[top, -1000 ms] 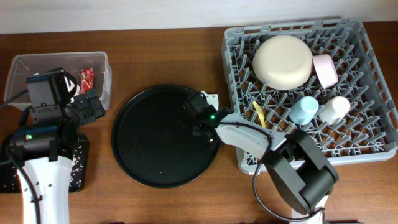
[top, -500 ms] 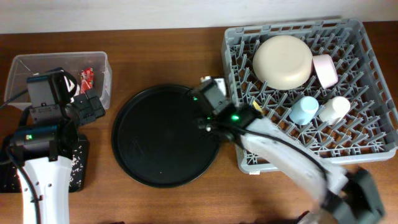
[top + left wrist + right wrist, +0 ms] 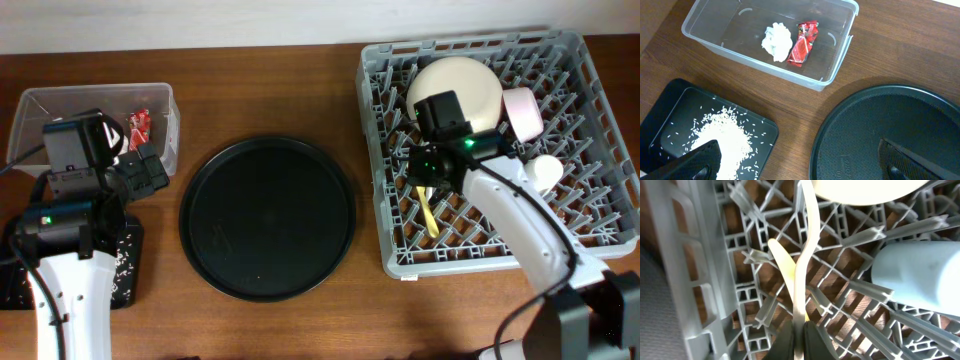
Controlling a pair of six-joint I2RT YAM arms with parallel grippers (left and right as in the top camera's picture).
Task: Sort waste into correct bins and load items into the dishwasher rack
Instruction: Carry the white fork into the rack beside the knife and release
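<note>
— Two arms overhead?
— Yes: right end effector over the dishwasher rack, left end effector beside the clear tub.
— Left wrist?
— Fingers spread wide; tissue and wrapper lie in the tub, rice in the black tray.
— Right wrist?
— Pinching the cream spoon, which crosses the yellow fork in the rack.

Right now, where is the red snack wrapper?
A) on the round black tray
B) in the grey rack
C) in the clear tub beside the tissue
C: the red wrapper lies inside the clear tub, right next to the crumpled white tissue.
</note>
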